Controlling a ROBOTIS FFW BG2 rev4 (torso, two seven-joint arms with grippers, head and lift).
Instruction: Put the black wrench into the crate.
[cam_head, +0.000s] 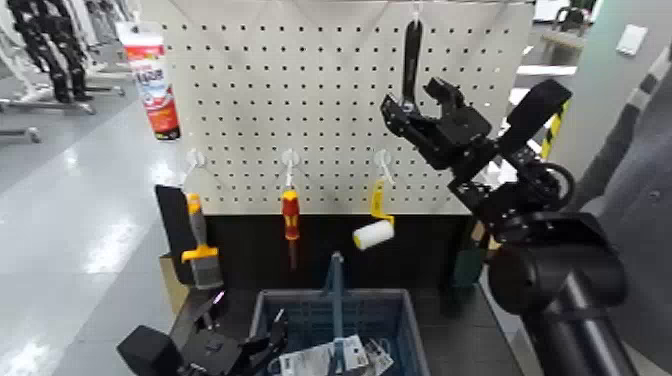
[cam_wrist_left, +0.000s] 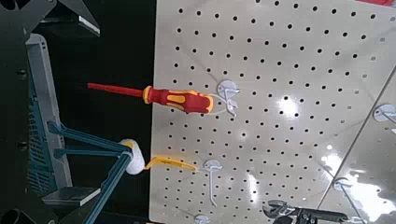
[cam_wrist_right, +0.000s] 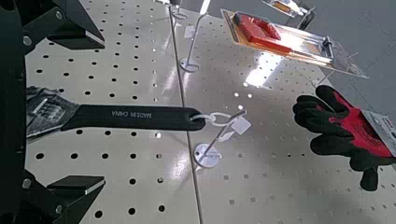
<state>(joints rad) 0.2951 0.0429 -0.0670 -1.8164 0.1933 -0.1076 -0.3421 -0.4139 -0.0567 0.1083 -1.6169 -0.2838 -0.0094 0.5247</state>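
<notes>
- Between right gripper (cam_head: 412, 99) jaws, standing apart: head of black wrench (cam_head: 412, 55), with handle upward to the hook (cam_wrist_right: 207, 156); touching or not, cannot tell.
- Below these jaws: paint roller (cam_head: 374, 235); more to left, screwdriver (cam_head: 291, 215).
- Just beside left gripper (cam_head: 250, 305) jaws, also apart, with nothing clamped: crate (cam_head: 410, 325).

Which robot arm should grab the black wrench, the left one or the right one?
The right arm, I think. Its open gripper is already up at the black wrench, with a jaw on either side. The left gripper is low down by the crate, much farther away.
</notes>
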